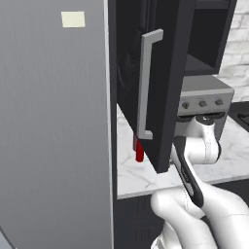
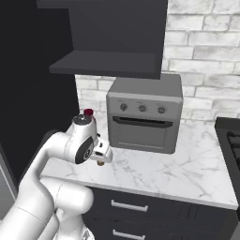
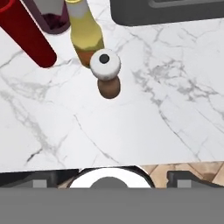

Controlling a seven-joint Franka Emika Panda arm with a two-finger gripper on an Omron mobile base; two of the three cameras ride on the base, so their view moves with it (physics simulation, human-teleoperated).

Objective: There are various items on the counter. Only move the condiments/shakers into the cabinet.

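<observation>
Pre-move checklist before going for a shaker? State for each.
1. Cabinet door open: ok, swung out over the counter.
2. Target in sight: ok, brown shaker with white cap stands upright below the hand.
3. Gripper free: ok, open and empty.
4. Room around the shaker: not ok, a yellow bottle stands right beside it; red bottle nearby.
5. Oven out of the way: ok, off to the side.

Kitchen: marble counter, countertop oven, brick backsplash, dark cabinet
</observation>
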